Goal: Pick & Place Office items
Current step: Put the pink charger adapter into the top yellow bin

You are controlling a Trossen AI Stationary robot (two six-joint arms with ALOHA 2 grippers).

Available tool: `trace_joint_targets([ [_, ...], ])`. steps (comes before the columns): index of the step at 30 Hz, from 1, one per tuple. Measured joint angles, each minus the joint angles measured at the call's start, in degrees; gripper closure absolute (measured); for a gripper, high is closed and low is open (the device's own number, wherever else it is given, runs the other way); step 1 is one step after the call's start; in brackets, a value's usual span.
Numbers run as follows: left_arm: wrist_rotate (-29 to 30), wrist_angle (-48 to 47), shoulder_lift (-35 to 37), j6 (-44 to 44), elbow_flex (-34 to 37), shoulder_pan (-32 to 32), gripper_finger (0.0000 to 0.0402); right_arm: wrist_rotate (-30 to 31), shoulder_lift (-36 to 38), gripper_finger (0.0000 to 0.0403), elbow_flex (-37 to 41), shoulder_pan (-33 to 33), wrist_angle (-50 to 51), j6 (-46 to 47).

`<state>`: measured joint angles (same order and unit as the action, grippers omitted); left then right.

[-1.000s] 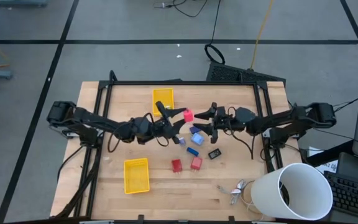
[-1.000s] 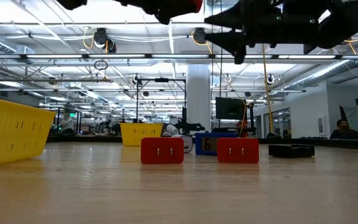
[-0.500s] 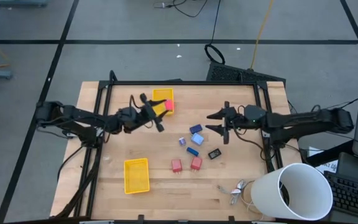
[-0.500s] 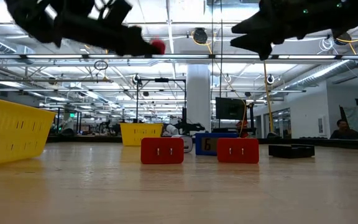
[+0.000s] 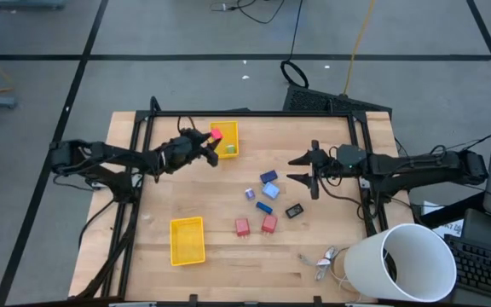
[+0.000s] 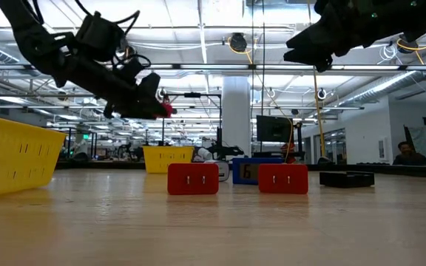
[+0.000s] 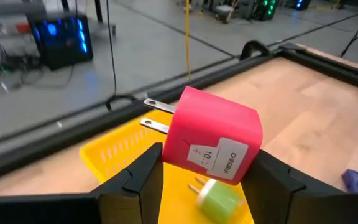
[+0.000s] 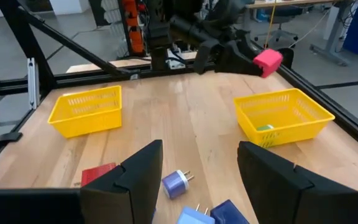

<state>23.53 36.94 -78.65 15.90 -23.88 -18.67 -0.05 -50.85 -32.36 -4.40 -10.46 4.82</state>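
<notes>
My left gripper (image 5: 212, 141) is shut on a pink plug block (image 5: 216, 134) and hovers over the far yellow tray (image 5: 231, 128), which holds a green piece (image 7: 217, 199). My right gripper (image 5: 308, 169) is open in the air over the table's right half, above and to the right of the loose pieces. Those lie flat on the wood: blue blocks (image 5: 268, 177) (image 5: 264, 206), a small purple plug (image 5: 250, 194), a black piece (image 5: 294, 210) and two red blocks (image 5: 242, 227) (image 5: 268, 224). My left gripper pinches the pink plug block between its two fingers (image 7: 145, 180), one on each of two opposite side faces (image 7: 185, 146). The block is lifted clear above the tray, with its two metal prongs (image 7: 157, 106) pointing away from the gripper.
A second yellow tray (image 5: 187, 240) sits near the table's near-left part. A big white tub (image 5: 403, 260) and silvery metal bits (image 5: 325, 260) stand at the near-right corner. A black frame (image 5: 245, 113) runs along the table's sides. Bare wood lies between the two trays.
My left gripper has carried the pink block from the table's middle toward the far left and lower, ending over the far yellow tray. My right gripper has drawn back toward the right edge and stayed open. The pieces on the table have not moved.
</notes>
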Motion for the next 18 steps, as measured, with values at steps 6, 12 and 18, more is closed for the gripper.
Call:
trace_joint_targets([
  [6,-3.05,0.42,-4.95,2.28,-1.42,-0.38,0.0228,0.02,-0.68,0.0206,0.0,0.0,-0.5,-0.82],
  [12,-3.13,0.02,-10.74,2.3,-4.17,0.04,0.022,0.2,-1.27,0.0206,0.0,0.0,-0.48,-1.01],
  [18,-1.42,0.14,-12.14,2.41,-4.74,-0.05,0.0212,0.22,-1.27,0.0206,0.0,0.0,-0.37,0.16],
])
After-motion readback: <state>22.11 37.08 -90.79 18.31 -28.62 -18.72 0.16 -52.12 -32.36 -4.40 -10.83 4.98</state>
